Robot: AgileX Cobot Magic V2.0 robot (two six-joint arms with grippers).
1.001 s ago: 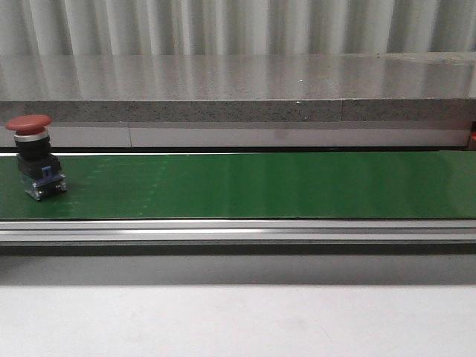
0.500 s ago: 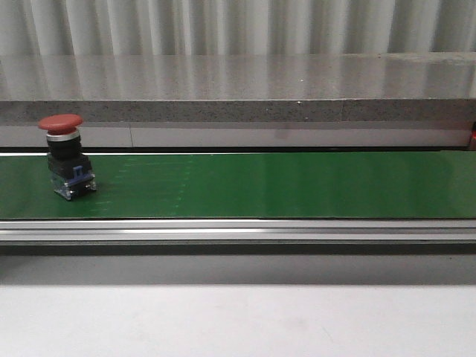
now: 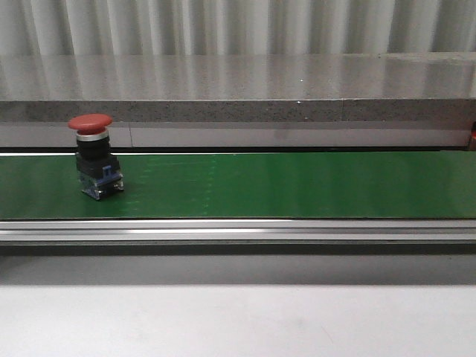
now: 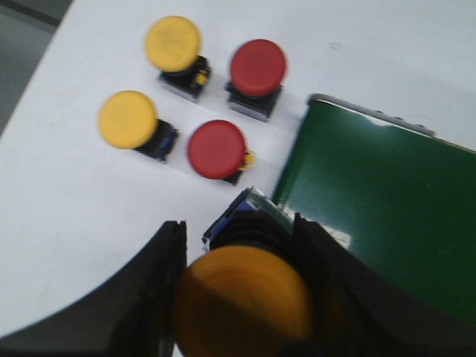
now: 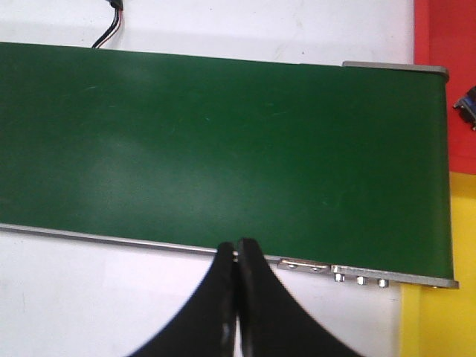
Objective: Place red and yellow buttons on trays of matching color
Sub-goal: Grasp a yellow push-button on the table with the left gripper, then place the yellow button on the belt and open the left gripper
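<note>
Green conveyor belt (image 3: 297, 186) carries upright red button (image 3: 93, 156) near its left end; rigid, top-heavy, best gripped around black body; left gripper (image 4: 238, 297) clamps yellow button (image 4: 242, 301), right gripper (image 5: 236, 297) closed empty.

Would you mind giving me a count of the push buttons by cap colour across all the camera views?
Red buttons: 4 (one riding the green belt, two on the white table, one partly in view in the red tray)
Yellow buttons: 3 (two on the white table, one clamped in the left gripper)
Total: 7
</note>
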